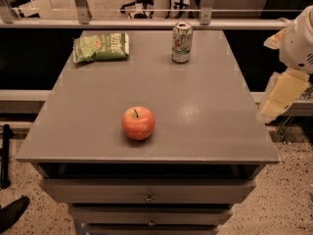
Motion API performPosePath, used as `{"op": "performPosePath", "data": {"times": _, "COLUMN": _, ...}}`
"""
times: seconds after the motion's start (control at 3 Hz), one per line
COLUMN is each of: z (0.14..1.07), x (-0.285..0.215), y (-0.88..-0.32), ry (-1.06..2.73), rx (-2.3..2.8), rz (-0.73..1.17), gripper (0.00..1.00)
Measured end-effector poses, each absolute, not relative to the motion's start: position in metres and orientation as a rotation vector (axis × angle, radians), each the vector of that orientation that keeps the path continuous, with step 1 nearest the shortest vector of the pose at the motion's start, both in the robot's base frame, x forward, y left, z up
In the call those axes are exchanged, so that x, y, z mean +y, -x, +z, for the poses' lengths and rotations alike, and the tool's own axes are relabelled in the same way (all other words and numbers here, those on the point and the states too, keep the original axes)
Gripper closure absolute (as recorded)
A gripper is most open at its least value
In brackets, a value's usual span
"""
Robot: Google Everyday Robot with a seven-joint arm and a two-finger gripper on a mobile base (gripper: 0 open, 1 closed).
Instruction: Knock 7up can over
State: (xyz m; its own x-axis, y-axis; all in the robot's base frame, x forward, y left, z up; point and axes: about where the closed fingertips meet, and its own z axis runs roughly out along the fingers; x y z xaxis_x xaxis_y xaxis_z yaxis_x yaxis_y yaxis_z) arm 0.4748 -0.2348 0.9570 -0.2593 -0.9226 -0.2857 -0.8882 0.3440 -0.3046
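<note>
The 7up can stands upright near the far edge of the grey table, right of centre. It is silver-white and green with a silver top. My gripper hangs off the table's right side, beyond the edge, below the white arm housing. It is well apart from the can, to the can's right and nearer the front, and touches nothing.
A red apple sits near the table's front centre. A flat green crisp bag lies at the far left. A metal railing runs behind the table. Drawers are below the tabletop.
</note>
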Motion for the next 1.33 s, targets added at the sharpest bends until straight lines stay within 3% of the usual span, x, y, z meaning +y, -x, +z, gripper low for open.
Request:
{"op": "performPosePath", "data": {"times": 0.33, "z": 0.931, "x": -0.243, "y": -0.568, "ry": 1.423, "rx": 2.091, "rz": -0.057, "gripper": 0.00}}
{"op": "performPosePath", "data": {"times": 1.0, "z": 0.896, "x": -0.206, "y": -0.691, "ry": 1.278, "rx": 1.887, "rz": 0.173, "gripper": 0.00}}
{"op": "performPosePath", "data": {"times": 1.33, "z": 0.884, "x": -0.190, "y": -0.727, "ry": 1.216, "rx": 1.834, "rz": 0.285, "gripper": 0.00}}
